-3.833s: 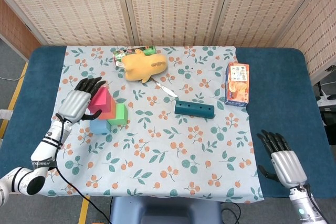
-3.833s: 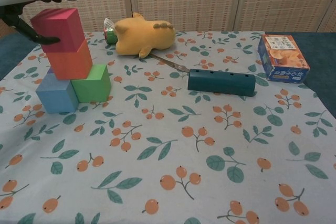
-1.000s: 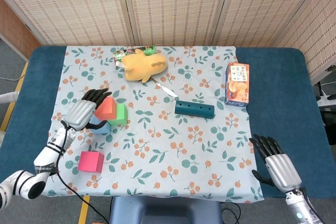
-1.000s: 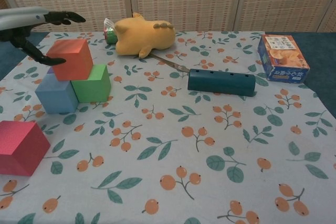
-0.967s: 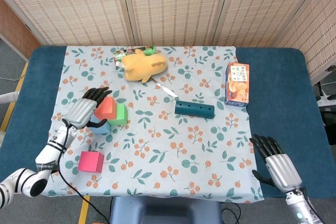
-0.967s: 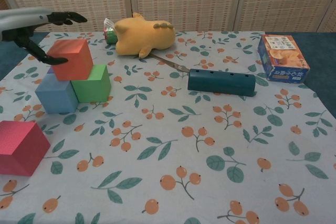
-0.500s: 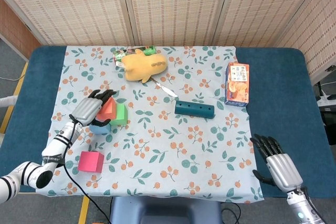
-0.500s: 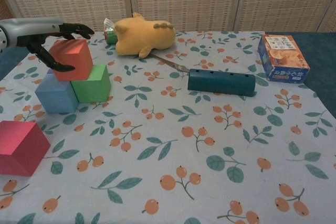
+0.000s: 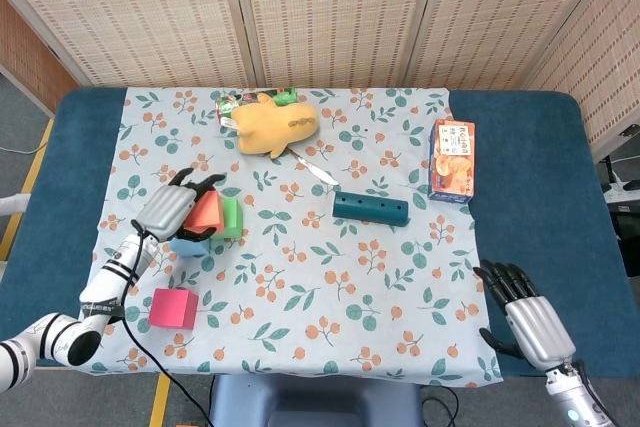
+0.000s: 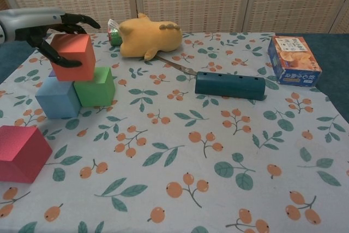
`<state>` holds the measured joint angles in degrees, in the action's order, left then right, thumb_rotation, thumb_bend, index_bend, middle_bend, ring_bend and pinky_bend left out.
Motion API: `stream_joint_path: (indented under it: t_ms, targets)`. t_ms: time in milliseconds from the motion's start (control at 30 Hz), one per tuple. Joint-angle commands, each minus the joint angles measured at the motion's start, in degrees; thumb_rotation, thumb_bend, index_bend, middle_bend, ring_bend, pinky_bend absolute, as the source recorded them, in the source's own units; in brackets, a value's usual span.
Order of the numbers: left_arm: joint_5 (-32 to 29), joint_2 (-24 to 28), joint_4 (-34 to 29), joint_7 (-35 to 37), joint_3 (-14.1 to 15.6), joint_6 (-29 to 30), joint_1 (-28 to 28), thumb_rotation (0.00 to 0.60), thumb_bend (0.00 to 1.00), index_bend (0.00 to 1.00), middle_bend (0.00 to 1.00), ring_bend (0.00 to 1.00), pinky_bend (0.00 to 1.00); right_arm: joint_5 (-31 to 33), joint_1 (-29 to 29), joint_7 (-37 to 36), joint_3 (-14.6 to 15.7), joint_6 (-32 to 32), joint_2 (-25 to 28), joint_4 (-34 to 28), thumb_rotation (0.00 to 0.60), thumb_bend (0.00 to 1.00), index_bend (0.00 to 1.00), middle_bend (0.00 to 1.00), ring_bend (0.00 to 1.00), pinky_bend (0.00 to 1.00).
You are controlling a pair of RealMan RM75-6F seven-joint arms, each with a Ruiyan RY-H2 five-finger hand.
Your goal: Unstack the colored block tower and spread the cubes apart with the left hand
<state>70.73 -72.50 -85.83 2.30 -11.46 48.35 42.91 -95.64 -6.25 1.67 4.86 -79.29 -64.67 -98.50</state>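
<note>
My left hand (image 9: 172, 210) (image 10: 52, 31) grips the orange-red cube (image 10: 75, 57) (image 9: 206, 213), thumb on its front face and fingers over its top, holding it just above the blue cube (image 10: 56, 97) (image 9: 188, 244) and the green cube (image 10: 97, 86) (image 9: 231, 217). Those two stand side by side on the cloth. The pink cube (image 9: 172, 308) (image 10: 20, 153) lies alone near the front left edge. My right hand (image 9: 531, 314) hangs open, with nothing in it, over the front right part of the table.
A yellow plush toy (image 9: 273, 125) with a green packet behind it lies at the back. A knife (image 9: 315, 169), a dark teal bar (image 9: 371, 209) and an orange snack box (image 9: 452, 160) sit to the right. The floral cloth (image 9: 330, 297) covers the table's middle.
My left hand has closed around the orange-red cube and lifted it slightly off the blue and green cubes. Earlier, the pink cube went from the tower's top to the front left.
</note>
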Motion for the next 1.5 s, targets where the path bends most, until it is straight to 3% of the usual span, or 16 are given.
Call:
stream_joint_path:
  t_ms: [33, 200, 333, 467, 600, 667, 800, 900, 1167, 1333, 1500]
  targets:
    - [4.55, 1.06, -5.21, 1.61, 0.32, 4.19, -1.39, 0.6, 0.31, 0.11, 0.41, 0.45, 0.04, -0.12, -0.06, 0.01, 0.14, 0.21, -0.05, -0.03, 0.6, 0.19, 0.0, 0.0, 0.0, 0.0]
    - [10.08, 0.86, -11.67, 4.09, 3.26, 4.13, -1.61, 0.6, 0.31, 0.1, 0.41, 0.44, 0.05, -0.15, -0.17, 0.1, 0.25, 0.54, -0.04, -0.01, 0.6, 0.19, 0.0, 0.0, 0.0, 0.0]
    - [13.55, -3.68, -13.99, 1.0, 6.16, 5.01, -1.79, 0.6, 0.31, 0.09, 0.4, 0.44, 0.04, -0.02, -0.37, 0.0, 0.5, 1.29, -0.13, 0.0, 0.6, 0.19, 0.0, 0.0, 0.0, 0.0]
    - [14.92, -9.79, -12.68, -1.52, 6.42, 7.09, -1.72, 0.6, 0.31, 0.09, 0.4, 0.44, 0.04, 0.01, -0.63, -0.33, 0.72, 1.98, -0.06, -0.04, 0.6, 0.19, 0.0, 0.0, 0.0, 0.0]
    - [12.27, -14.15, -9.94, -2.71, 6.2, 4.84, -0.57, 0.6, 0.31, 0.09, 0.38, 0.41, 0.04, 0.02, -0.95, -0.87, 0.86, 2.6, 0.06, 0.03, 0.6, 0.19, 0.0, 0.0, 0.0, 0.0]
    - [10.71, -15.67, -8.38, -3.15, 6.36, 3.2, 0.01, 0.6, 0.31, 0.06, 0.33, 0.37, 0.04, 0.08, -1.11, -1.11, 0.96, 2.99, 0.04, 0.13, 0.6, 0.19, 0.0, 0.0, 0.0, 0.0]
    - [9.06, -16.66, -6.58, -6.16, 6.75, 1.95, 0.58, 0.6, 0.31, 0.0, 0.05, 0.12, 0.03, 0.13, -1.35, -1.28, 1.12, 3.56, 0.02, 0.2, 0.6, 0.19, 0.0, 0.0, 0.0, 0.0]
    - [8.53, -16.46, -6.51, -8.25, 6.79, 2.46, 0.49, 0.6, 0.31, 0.0, 0.0, 0.01, 0.03, 0.29, -1.29, -1.41, 0.92, 3.22, 0.01, 0.2, 0.6, 0.19, 0.0, 0.0, 0.0, 0.0]
    - [9.24, -12.42, -9.99, -8.68, 6.95, 4.76, -0.58, 0.6, 0.32, 0.0, 0.0, 0.0, 0.03, 0.55, -1.11, -0.7, 0.83, 2.95, -0.28, 0.21, 0.6, 0.19, 0.0, 0.0, 0.0, 0.0]
    - [9.22, -9.29, -6.15, -11.17, 3.68, 9.95, -1.46, 0.6, 0.31, 0.0, 0.0, 0.0, 0.02, 0.47, -1.11, -0.67, 0.96, 3.0, -0.27, 0.17, 0.6, 0.19, 0.0, 0.0, 0.0, 0.0]
    - [0.52, -7.0, -0.83, -9.11, 0.44, 5.14, -0.52, 0.6, 0.31, 0.0, 0.0, 0.0, 0.01, 1.04, -0.88, 0.85, 0.37, 2.45, -1.15, 0.93, 0.6, 0.19, 0.0, 0.0, 0.0, 0.0]
